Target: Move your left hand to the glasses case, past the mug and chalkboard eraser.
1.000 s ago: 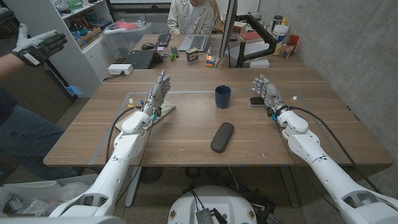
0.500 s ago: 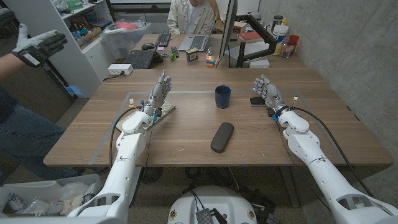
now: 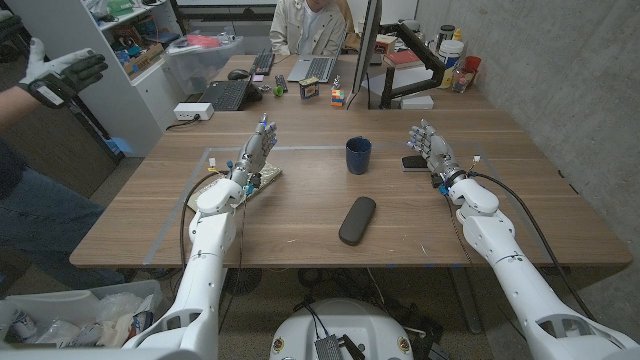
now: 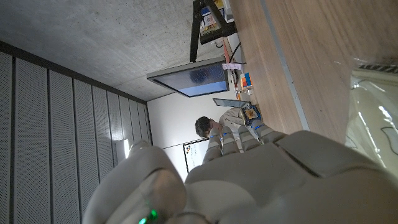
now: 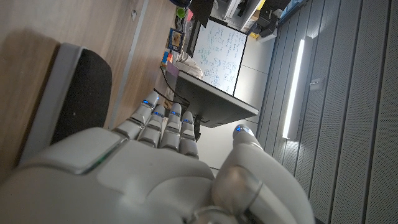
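We note the left hand raised over the table's left part, fingers extended and a little apart, holding nothing. Its wrist sits above a flat clear-wrapped item lying on the wood; from the left wrist view the same hand shows its palm side, with the clear wrapping beside it.

The glasses case — dark, oblong — lies near the table's middle toward the robot, well apart from the left hand and untouched. The blue mug stands upright beyond it, farther from the robot.

The right hand stands over the right part of the table, fingers up and spread, empty. Just beside it lies the chalkboard eraser, dark with a pale edge; in the right wrist view the eraser lies right by that hand — whether they touch, we cannot tell.

A person sits at a laptop behind the table.
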Available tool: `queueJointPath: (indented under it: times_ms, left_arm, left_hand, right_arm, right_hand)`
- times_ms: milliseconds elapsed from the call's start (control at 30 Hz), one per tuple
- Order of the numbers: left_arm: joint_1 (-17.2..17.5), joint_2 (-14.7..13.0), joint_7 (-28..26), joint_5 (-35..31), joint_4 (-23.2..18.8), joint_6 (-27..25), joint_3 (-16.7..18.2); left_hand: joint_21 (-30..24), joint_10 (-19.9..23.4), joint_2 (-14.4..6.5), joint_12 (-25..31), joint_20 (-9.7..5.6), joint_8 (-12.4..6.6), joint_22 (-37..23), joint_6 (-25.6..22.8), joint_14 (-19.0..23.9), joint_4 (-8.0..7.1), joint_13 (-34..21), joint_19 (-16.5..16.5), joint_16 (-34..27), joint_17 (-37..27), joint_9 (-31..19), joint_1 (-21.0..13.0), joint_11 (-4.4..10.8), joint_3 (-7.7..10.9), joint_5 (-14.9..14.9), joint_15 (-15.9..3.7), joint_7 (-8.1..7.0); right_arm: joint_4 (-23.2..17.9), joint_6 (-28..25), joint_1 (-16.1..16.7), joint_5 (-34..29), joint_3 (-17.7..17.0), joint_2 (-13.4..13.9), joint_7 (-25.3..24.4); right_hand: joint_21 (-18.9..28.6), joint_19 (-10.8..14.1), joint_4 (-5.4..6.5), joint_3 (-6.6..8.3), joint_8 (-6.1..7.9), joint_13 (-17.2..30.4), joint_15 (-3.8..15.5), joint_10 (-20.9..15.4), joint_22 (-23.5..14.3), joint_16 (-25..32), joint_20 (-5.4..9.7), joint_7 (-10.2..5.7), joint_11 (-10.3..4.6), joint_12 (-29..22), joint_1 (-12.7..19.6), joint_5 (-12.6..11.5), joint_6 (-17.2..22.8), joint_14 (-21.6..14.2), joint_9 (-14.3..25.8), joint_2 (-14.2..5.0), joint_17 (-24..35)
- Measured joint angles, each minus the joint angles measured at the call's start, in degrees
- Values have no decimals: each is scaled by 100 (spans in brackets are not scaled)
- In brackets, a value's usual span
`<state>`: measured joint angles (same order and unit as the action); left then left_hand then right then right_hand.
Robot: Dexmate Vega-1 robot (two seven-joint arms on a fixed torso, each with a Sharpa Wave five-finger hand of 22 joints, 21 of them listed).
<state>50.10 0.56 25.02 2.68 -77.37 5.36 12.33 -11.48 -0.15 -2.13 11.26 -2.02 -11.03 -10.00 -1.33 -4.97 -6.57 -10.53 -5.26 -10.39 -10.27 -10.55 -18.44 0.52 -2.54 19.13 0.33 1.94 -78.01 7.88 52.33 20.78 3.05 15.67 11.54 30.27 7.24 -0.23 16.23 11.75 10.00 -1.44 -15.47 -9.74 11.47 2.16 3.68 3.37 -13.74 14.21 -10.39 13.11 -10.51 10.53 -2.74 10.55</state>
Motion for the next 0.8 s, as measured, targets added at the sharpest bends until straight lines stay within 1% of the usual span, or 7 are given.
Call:
queueJointPath:
  times_ms: [100, 333, 433, 500, 800]
  left_arm:
    - [1, 34, 30, -79, -34, 0, 22]
    - [40, 107, 76, -223, -143, 26, 64]
    - [69, 137, 90, -275, -197, 38, 76]
    - [77, 145, 93, -294, -217, 47, 78]
    - [159, 180, 115, -434, -395, 94, 69]
  left_hand:
    - [0, 0, 0, 0, -22, 0, 0, 0, 0, 0, 0, -22, 0, 0, 0, 0, 0, 0, 0, 0, 0]
    - [0, 0, -22, 0, -22, 0, 0, 0, 0, 0, 0, -22, 0, 0, 1, -22, 0, 0, 0, 0, 0]
    - [0, 0, -22, 0, 8, 0, 0, 0, 0, 0, 0, -53, 0, 0, 1, -22, 0, 0, 0, 0, 0]
    - [0, 0, -22, 0, 8, 0, 0, 0, 0, 0, 0, -53, 0, 0, 1, -22, 0, 0, 0, 0, 0]
    - [0, -31, -53, 0, 8, 0, 0, 0, 0, 19, 1, -53, 0, 1, 1, -53, 31, -19, 0, 0, 0]
  right_arm:
    - [-10, -8, 9, -30, -38, -30, 15]
    - [-30, -29, 37, -94, -106, -86, 49]
    - [-38, -35, 47, -105, -120, -98, 52]
    - [-49, -45, 61, -128, -143, -112, 66]
    - [-80, -48, 98, -150, -190, -149, 80]
  right_hand:
    - [0, 0, 0, 0, 0, 0, -8, 0, 0, 0, 0, 0, 0, 0, 0, 0, 0, -7, 0, 0, 0]
    - [0, -1, 0, 0, 0, 0, -8, 0, 0, 0, 0, 0, 0, 0, 0, 0, 0, -6, 0, 0, 0]
    - [-38, -1, 0, 0, -1, 0, -8, 0, 0, 0, 0, 0, 0, 0, 0, 0, 0, -6, 0, 0, -1]
    - [-44, -1, 0, 0, -37, 0, -8, 0, 0, 0, 0, 0, 0, 0, 0, 0, 0, -6, 0, 0, -1]
    - [-44, -1, 0, 0, -39, -1, -8, 1, 0, 0, 0, -31, 0, 44, 0, 0, 31, -5, -1, 0, -1]
